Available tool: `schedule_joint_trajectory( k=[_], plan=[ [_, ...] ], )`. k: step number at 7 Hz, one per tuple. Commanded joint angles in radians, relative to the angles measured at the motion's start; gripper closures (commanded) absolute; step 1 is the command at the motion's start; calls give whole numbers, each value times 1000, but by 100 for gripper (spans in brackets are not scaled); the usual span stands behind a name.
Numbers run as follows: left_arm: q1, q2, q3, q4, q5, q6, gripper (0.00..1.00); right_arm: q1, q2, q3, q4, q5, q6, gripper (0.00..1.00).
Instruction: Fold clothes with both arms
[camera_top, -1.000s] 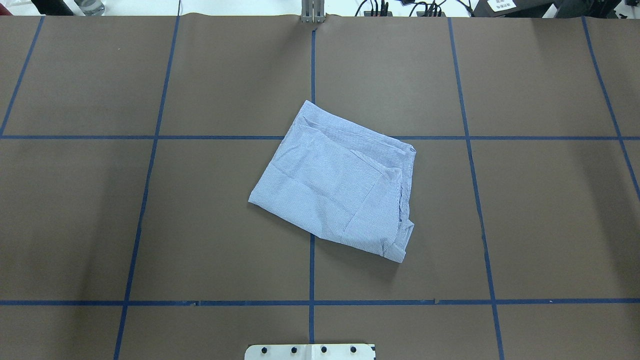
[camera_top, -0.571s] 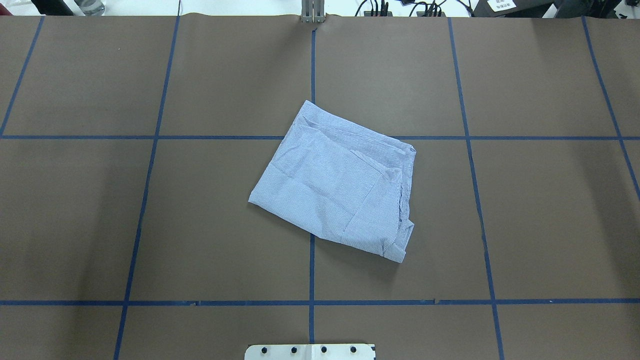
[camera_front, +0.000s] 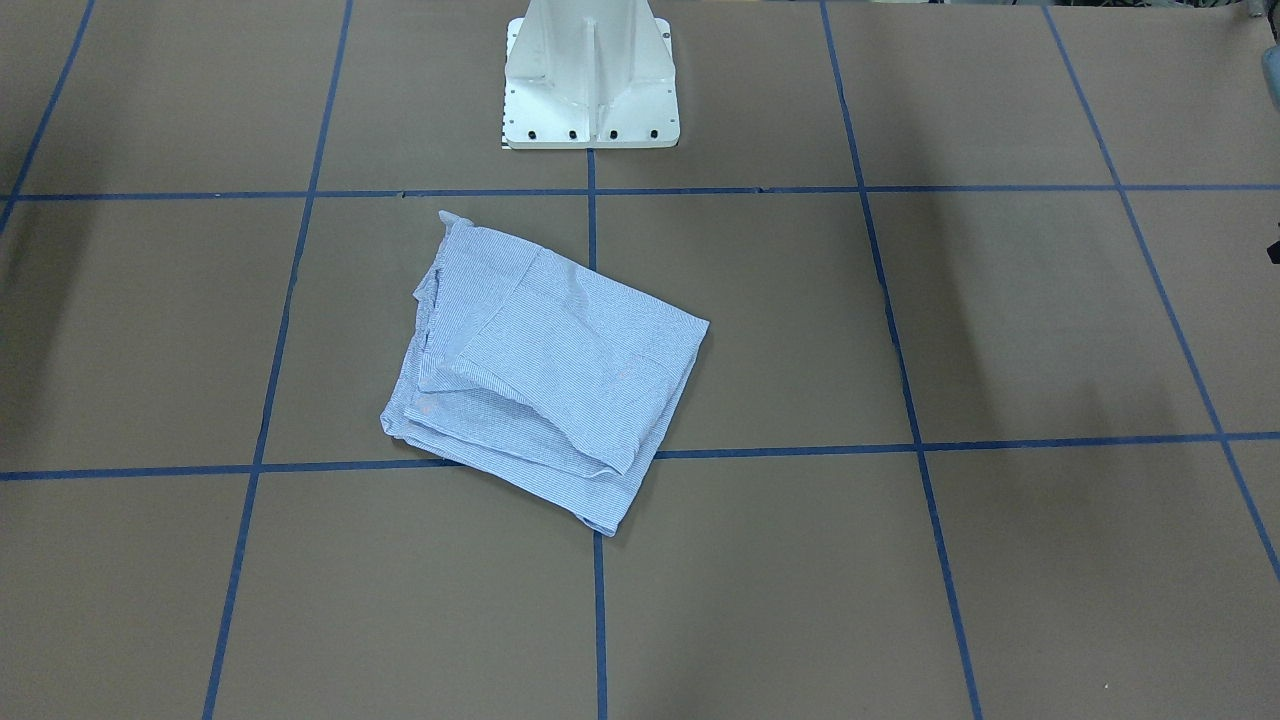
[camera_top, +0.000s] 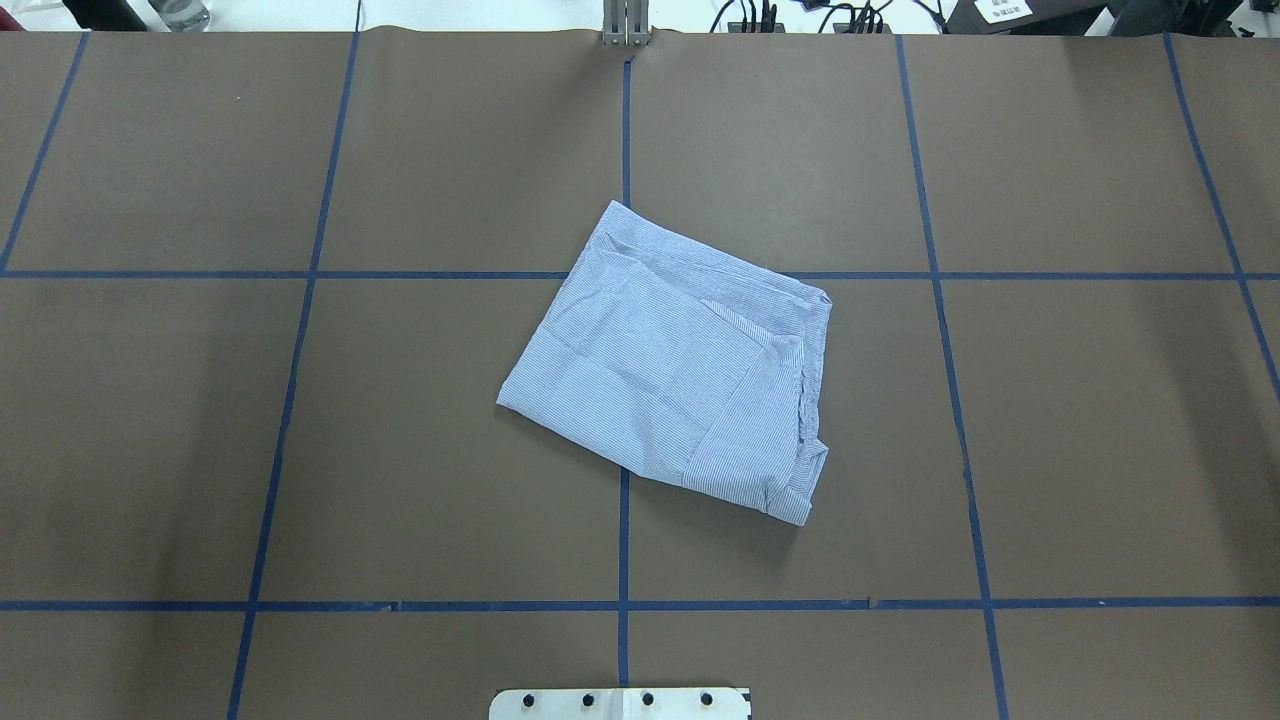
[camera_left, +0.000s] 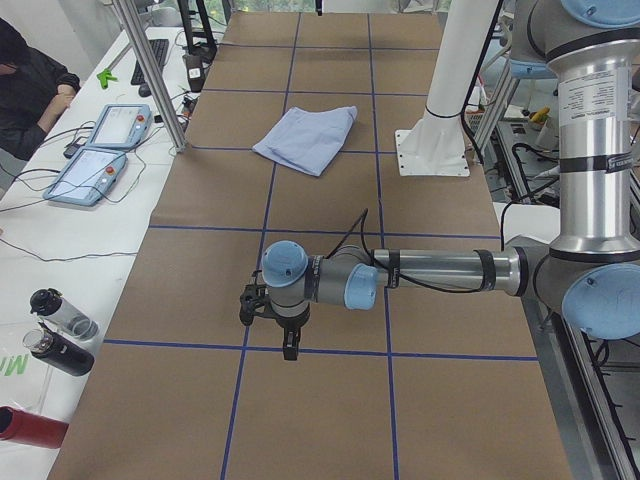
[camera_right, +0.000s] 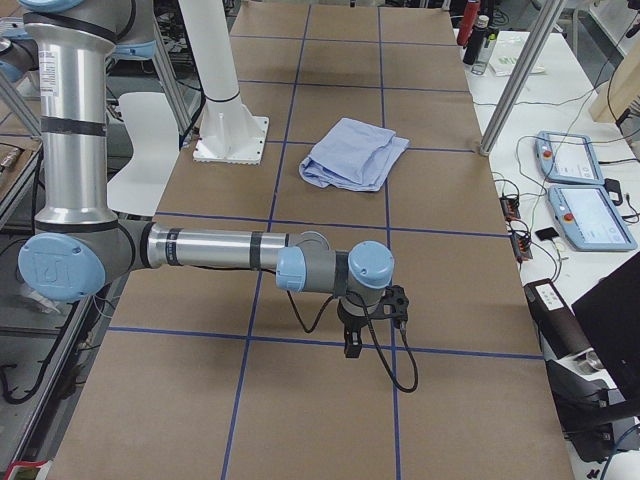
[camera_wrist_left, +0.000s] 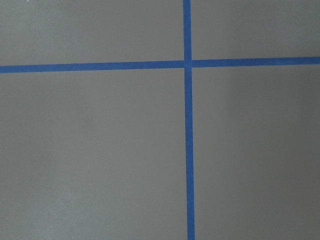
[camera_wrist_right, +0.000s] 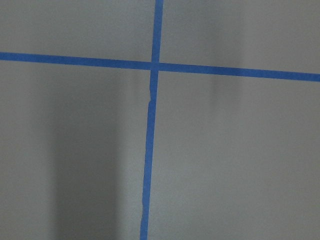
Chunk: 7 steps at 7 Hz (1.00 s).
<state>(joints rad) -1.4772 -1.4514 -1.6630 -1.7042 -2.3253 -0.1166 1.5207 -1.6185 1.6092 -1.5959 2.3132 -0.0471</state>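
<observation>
The light blue-and-white striped shirt (camera_top: 680, 370) lies folded into a rough, tilted rectangle at the table's middle; it also shows in the front view (camera_front: 545, 375) and both side views (camera_left: 305, 135) (camera_right: 355, 152). My left gripper (camera_left: 290, 350) hangs over bare table far to the left of the shirt. My right gripper (camera_right: 352, 348) hangs over bare table far to its right. Both show only in the side views, so I cannot tell whether they are open or shut. Neither touches the shirt. Both wrist views show only brown table and blue tape.
The brown table cover (camera_top: 1100, 450) carries a blue tape grid. The white pedestal base (camera_front: 590, 100) stands at the robot's edge. Teach pendants (camera_left: 100, 150) and bottles (camera_left: 60, 330) lie beside the table, and an operator (camera_left: 25, 80) sits there.
</observation>
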Motion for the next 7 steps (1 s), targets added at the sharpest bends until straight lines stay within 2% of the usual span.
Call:
schedule_joint_trajectory(
  k=[1, 7],
  plan=[
    [0, -4, 2, 0, 0, 0, 1, -5, 0, 0, 7, 0, 0, 0],
    [0, -9, 5, 0, 0, 0, 1, -4, 0, -3, 19, 0, 1, 0]
  ],
)
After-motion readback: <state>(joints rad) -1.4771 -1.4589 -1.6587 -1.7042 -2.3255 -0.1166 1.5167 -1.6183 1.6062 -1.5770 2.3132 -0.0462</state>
